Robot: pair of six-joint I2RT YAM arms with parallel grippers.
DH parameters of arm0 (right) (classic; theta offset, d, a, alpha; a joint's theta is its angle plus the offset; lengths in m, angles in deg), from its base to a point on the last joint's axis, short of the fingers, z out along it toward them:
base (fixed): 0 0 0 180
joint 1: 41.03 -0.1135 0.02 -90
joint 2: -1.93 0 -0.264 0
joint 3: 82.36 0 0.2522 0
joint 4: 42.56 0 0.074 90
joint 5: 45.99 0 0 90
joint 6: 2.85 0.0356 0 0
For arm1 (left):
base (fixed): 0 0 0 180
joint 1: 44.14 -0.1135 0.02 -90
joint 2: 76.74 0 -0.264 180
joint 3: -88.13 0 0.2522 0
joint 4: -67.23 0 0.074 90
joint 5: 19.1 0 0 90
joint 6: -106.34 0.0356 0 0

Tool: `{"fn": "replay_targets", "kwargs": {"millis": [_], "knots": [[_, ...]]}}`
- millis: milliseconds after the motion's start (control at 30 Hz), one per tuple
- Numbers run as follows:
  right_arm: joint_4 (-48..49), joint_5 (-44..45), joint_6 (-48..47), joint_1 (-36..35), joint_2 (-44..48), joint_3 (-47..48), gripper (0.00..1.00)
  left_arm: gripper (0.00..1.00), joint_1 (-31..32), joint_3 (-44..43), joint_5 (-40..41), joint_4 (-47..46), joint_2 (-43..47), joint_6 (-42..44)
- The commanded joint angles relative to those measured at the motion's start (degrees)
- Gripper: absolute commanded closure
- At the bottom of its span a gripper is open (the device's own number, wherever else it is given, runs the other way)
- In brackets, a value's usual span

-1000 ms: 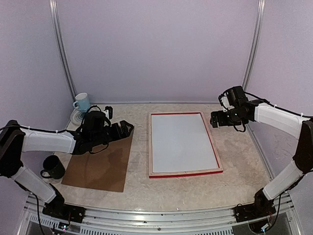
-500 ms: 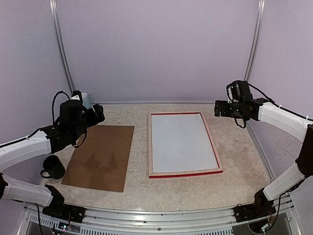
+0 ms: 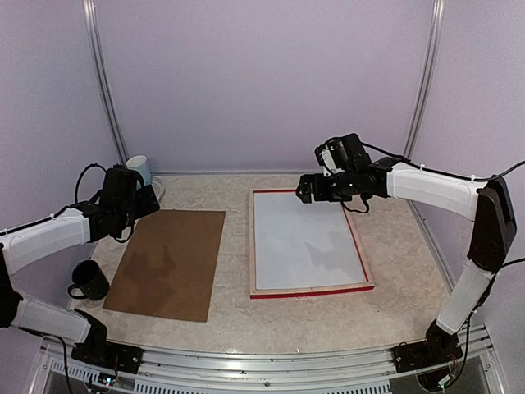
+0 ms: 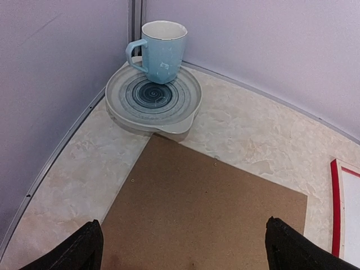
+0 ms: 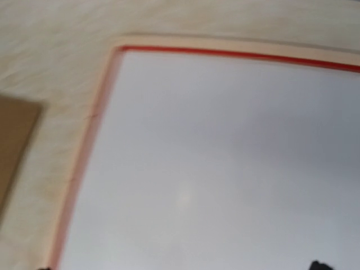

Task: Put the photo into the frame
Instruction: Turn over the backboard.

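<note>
The frame (image 3: 256,246) lies flat at mid-table with its pale wood back up and its red edges showing; it also shows in the right wrist view (image 5: 84,152). A plain white sheet (image 3: 305,240) fills it; I cannot tell whether it is the photo's white back or a mat. No printed picture shows. My right gripper (image 3: 306,191) hovers over the frame's far part, its fingertips (image 5: 319,264) far apart and empty. My left gripper (image 3: 150,199) is open and empty above the far left corner of the brown board (image 4: 202,208).
The brown backing board (image 3: 168,263) lies left of the frame. A blue mug (image 4: 162,49) stands on a grey plate (image 4: 129,104) in the far left corner. A black mug (image 3: 89,281) stands at the left edge. Purple walls enclose the table.
My right arm has swung left from beside the frame's far right corner to above its far part. My left arm has pulled back off the board toward the blue mug.
</note>
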Motion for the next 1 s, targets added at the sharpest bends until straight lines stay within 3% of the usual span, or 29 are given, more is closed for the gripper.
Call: {"fn": "replay_targets", "kwargs": {"millis": [0,200,500,967], "knots": [[-2.12,-2.72,1.33,-5.14,-4.16,6.54,0.01,0.01,-4.28,-0.01,-3.97,0.12,-2.56,-0.17],[-3.35,-3.25,1.02,-10.57,-9.80,12.07,0.01,0.01,-11.48,-1.00,-14.08,-0.62,-7.84,0.52],[-4.21,-5.65,0.31,-15.02,-15.15,17.65,0.01,0.01,-17.85,-7.01,-18.42,2.24,-21.35,1.05],[-5.01,-16.83,6.30,-19.11,-24.57,27.22,0.01,0.01,-20.22,-6.47,-19.48,0.82,-28.54,-1.54]]}}
